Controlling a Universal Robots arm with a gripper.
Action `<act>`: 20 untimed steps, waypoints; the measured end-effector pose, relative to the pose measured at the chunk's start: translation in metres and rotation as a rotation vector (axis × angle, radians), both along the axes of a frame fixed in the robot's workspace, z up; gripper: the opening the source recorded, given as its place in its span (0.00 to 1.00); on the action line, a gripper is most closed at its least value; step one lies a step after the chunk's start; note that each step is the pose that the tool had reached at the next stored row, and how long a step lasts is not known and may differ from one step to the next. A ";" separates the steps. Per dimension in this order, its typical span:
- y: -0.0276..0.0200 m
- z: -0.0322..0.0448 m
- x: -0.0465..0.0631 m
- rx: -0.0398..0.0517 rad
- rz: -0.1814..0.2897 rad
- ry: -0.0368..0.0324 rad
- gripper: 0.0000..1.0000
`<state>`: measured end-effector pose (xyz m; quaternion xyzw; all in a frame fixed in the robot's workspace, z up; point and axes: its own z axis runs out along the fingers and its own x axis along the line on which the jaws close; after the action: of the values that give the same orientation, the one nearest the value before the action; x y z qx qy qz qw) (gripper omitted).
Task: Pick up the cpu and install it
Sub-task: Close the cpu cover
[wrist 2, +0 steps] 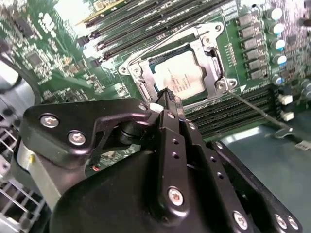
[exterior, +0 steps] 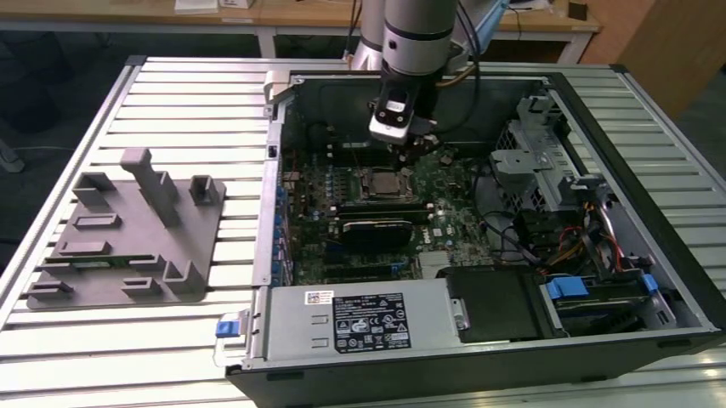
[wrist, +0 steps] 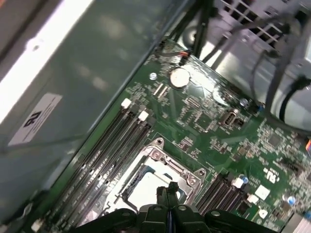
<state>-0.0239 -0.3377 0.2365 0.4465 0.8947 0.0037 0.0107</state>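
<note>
1. Pincer (exterior: 409, 153) on a grey arm hangs tips down inside an open computer case (exterior: 454, 378), which lies on a slatted metal worktop (exterior: 193, 93).
2. In both wrist views the two black fingers of the pincer (wrist 2: 167, 97) (wrist: 167, 190) are pressed together at the tips, narrow, with nothing between them.
3. Directly below the tips lies the cpu (exterior: 383, 181), a flat square chip with a pale silver top. It sits level inside its socket on the green board (exterior: 454, 212).
4. In the second wrist view the cpu (wrist 2: 183, 76) is just beyond the fingertips, ringed by a metal socket frame (wrist 2: 214, 58). Whether the tips touch the chip cannot be told.
5. A thin lever wire (wrist 2: 255, 110) runs away from one corner of the frame, across the board (wrist 2: 29, 43).
6. In the first wrist view the cpu (wrist: 143, 189) shows beside the tips, partly covered by them, with the socket frame (wrist: 180, 167) around it.
7. Rows of dark memory slots (wrist: 107, 155) run close beside the socket, near the pincer; the second wrist view shows them (wrist 2: 146, 19) past the frame.
8. Further from the pincer on the board (wrist: 218, 126) sits a round coin cell (wrist: 179, 77).
9. Well apart from the pincer, outside the case, a grey plastic fixture (exterior: 125, 238) rests on the worktop.
10. A silver power supply (exterior: 340, 323) fills the case end farthest from the arm.
</note>
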 end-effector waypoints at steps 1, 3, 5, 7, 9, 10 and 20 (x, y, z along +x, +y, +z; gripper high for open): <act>0.0000 0.0000 0.000 0.0000 0.018 0.0000 0.11; 0.0000 -0.0001 0.000 0.0000 0.056 0.0000 0.11; 0.0000 -0.0002 0.000 0.0000 0.092 0.0000 0.11; 0.0000 -0.0003 0.000 0.0000 0.128 0.0000 0.11; 0.0000 -0.0004 0.000 0.0000 0.165 0.0000 0.11; 0.0000 -0.0004 0.000 -0.0001 0.182 0.0000 0.11; 0.0000 -0.0017 0.000 -0.0001 0.365 0.0000 0.11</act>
<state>-0.0239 -0.3378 0.2348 0.2766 0.9609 0.0055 0.0099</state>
